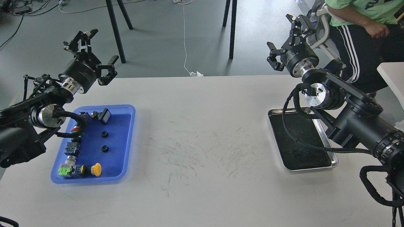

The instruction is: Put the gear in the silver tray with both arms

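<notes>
the silver tray [331,162], rectangular with rounded corners, a raised shiny rim and a dark bottom, lies flat on the right of the table, partly hidden by the right arm [356,119]. two small black gears [104,134] [104,148] lie apart in the blue tray [94,180] at left. the left arm [28,116] overlaps that tray's left edge.

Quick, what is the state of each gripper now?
Left gripper: open, holding nothing.
Right gripper: open, holding nothing.
</notes>
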Robot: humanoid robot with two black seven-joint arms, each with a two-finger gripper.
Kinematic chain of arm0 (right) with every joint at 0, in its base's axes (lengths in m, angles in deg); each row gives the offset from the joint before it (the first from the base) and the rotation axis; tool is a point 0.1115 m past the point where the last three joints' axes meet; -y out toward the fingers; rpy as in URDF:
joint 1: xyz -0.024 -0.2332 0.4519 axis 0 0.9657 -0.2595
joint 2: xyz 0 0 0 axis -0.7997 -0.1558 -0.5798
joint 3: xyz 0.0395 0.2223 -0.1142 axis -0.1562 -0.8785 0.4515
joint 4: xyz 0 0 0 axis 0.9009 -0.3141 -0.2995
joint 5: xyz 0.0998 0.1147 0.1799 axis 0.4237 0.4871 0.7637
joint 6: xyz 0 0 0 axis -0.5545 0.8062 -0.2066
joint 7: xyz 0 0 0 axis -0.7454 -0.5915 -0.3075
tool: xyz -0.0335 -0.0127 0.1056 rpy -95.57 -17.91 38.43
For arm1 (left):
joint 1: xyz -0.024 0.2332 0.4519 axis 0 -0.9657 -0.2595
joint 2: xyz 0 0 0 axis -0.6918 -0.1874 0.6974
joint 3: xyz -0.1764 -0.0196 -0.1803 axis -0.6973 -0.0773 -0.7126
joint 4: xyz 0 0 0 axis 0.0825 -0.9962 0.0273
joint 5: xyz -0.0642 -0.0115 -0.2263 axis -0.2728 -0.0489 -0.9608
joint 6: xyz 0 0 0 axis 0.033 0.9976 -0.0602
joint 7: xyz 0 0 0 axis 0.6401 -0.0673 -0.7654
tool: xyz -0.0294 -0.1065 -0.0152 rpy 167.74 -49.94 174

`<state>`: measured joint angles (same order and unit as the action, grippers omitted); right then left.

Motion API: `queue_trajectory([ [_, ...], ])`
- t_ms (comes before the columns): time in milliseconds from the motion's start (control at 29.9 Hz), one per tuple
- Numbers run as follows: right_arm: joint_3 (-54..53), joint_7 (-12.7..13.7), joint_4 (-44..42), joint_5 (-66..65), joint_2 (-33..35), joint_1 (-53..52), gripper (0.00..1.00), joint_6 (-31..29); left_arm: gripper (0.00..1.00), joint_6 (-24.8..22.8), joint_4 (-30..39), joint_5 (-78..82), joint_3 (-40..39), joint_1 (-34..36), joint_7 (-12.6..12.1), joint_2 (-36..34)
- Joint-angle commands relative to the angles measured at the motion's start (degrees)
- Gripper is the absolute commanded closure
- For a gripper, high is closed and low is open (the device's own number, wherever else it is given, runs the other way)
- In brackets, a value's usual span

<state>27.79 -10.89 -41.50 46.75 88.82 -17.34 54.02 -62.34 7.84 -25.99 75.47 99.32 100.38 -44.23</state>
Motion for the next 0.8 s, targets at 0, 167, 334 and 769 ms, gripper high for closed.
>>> queue_trajectory([
  [0, 0.01, 0.02, 0.08, 0.00, -0.01, 0.01, 0.01, -0.01, 0.01, 0.00, 0.11, 0.04, -0.35, -0.10, -0.01, 0.10],
  [167, 0.09, 0.02, 0.08, 0.00, -0.01, 0.01, 0.01, -0.01, 0.01, 0.00, 0.20, 0.12, -0.17, -0.01, -0.01, -0.25],
  [334, 0.01, 0.02, 0.08, 0.00, -0.01, 0.10, 0.01, -0.01, 0.01, 0.00, -0.68, 0.04, 0.01, -0.18, -0.01, 0.01],
  [769, 0.53, 0.81, -0.01, 0.17, -0.01, 0.54, 0.01, 0.61, 0.01, 0.00, -0.77, -0.05, 0.18, -0.45, -0.01, -0.34],
])
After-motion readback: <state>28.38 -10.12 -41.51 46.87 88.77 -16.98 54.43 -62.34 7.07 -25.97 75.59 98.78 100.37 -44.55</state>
